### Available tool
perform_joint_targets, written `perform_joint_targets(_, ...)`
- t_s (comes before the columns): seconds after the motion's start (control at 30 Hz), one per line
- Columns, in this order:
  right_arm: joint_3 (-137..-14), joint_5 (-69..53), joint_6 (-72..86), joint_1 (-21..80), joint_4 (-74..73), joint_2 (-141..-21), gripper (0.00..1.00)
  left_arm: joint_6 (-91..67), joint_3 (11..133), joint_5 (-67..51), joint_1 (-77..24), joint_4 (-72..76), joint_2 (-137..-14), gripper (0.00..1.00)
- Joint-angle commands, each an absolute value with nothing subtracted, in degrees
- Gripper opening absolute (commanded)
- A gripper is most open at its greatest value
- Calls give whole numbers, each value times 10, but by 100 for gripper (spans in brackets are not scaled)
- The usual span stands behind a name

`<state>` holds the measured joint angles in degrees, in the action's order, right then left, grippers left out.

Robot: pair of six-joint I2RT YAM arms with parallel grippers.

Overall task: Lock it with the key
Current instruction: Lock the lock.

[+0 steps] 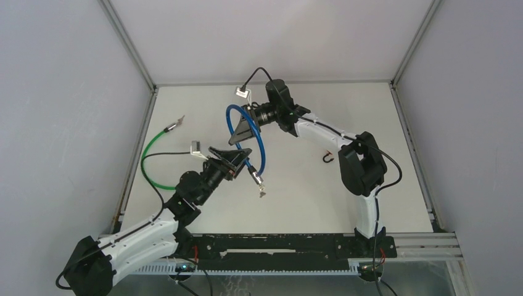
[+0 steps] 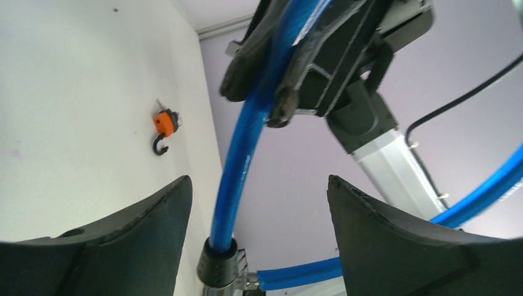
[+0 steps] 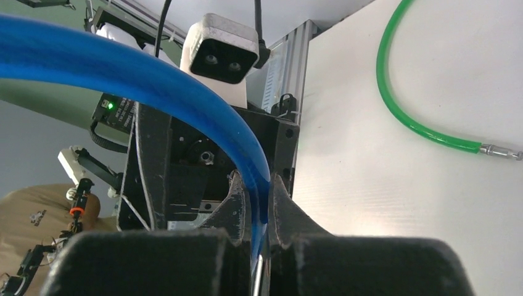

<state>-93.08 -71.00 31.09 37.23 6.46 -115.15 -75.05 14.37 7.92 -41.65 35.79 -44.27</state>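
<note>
Padlock (image 2: 166,122) lies apart from us.
Left of it, our right gripper (image 3: 260,203) clamps the blue cable (image 1: 263,148); our left gripper (image 2: 259,185) gapes, so the cable may sag away.

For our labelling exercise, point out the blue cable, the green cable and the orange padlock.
blue cable (image 2: 233,185): left wrist view, its straight run.
green cable (image 3: 380,61): right wrist view, its bend.
orange padlock (image 2: 165,123): left wrist view, its orange body.

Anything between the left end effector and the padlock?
Yes. The blue cable, pinched by the right end effector, runs through the open left end effector. The padlock lies on the table beyond it; nothing else visible intervenes.
</note>
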Motion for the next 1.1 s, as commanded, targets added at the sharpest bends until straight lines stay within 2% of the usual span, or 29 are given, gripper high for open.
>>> perform_joint_targets(0.0, -973, -719, 242, 375, 3, -1098, 0, -738, 188, 37, -416, 297, -448, 86)
perform_joint_targets(0.07, -975, -719, 238, 374, -11, -1099, 0, -738, 190, 28, -416, 295, -456, 90)
perform_joint_targets(0.17, -979, -724, 233, 374, -21, -1099, 0, -741, 191, 12, -416, 293, -469, 88)
perform_joint_targets(0.23, -981, -727, 228, 374, -26, -1099, 0, -742, 195, 5, -416, 292, -478, 83)
perform_joint_targets(0.3, -985, -734, 220, 375, -35, -1102, 0, -741, 200, -14, -416, 291, -487, 72)
perform_joint_targets(0.53, -991, -741, 211, 375, -53, -1111, 0, -734, 217, -43, -416, 286, -510, 55)
perform_joint_targets(0.6, -993, -742, 209, 375, -55, -1112, 0, -734, 222, -52, -416, 282, -516, 55)
perform_joint_targets(0.73, -999, -741, 202, 375, -67, -1114, 0, -727, 235, -77, -416, 269, -525, 64)
perform_joint_targets(1.0, -1005, -738, 202, 371, -73, -1124, 0, -713, 245, -79, -416, 233, -516, 51)
perform_joint_targets(1.07, -1005, -739, 201, 370, -75, -1127, 0, -709, 251, -69, -416, 203, -509, 51)
